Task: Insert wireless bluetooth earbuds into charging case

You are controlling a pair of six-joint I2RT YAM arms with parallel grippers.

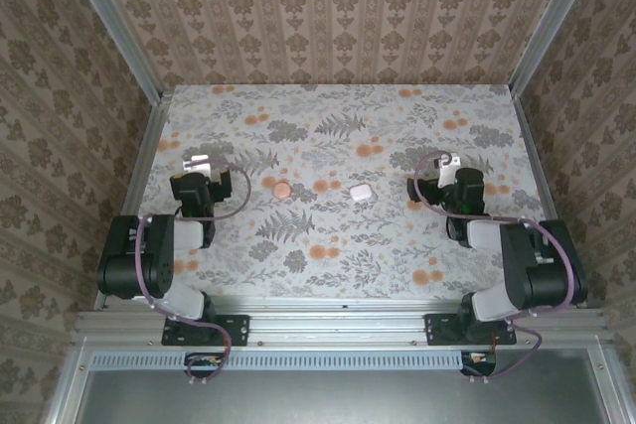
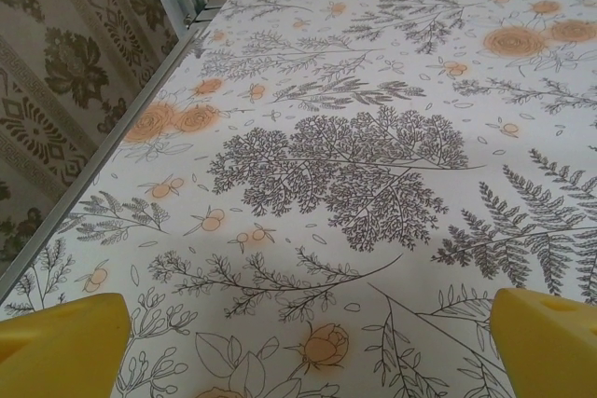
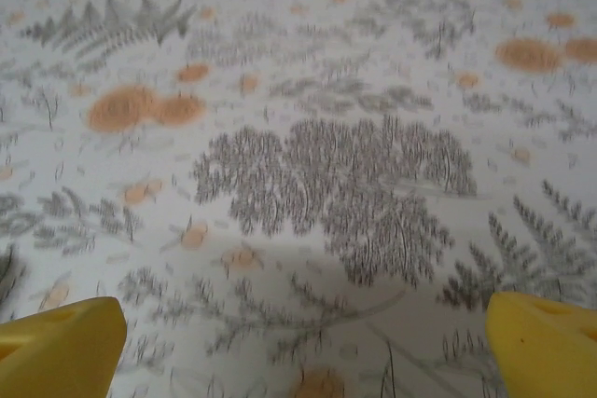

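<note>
The charging case (image 1: pixel 360 192), a small glossy white pebble, lies on the floral table a little right of centre. The earbuds are out of view. My left gripper (image 1: pixel 199 164) rests at the left side of the table, well apart from the case. In the left wrist view the left gripper (image 2: pixel 313 347) stands open, yellow fingertips (image 2: pixel 61 342) wide apart over bare cloth. My right gripper (image 1: pixel 447 161) sits to the right of the case, not touching it. The right wrist view shows the right gripper (image 3: pixel 308 347) open too, with nothing between its fingertips (image 3: pixel 546 342).
A round pinkish-orange disc (image 1: pixel 282 189) lies left of the case, between it and the left gripper. Patterned walls with metal corner posts (image 1: pixel 114 27) close off the back and both sides. A metal rail (image 1: pixel 338 327) runs along the near edge.
</note>
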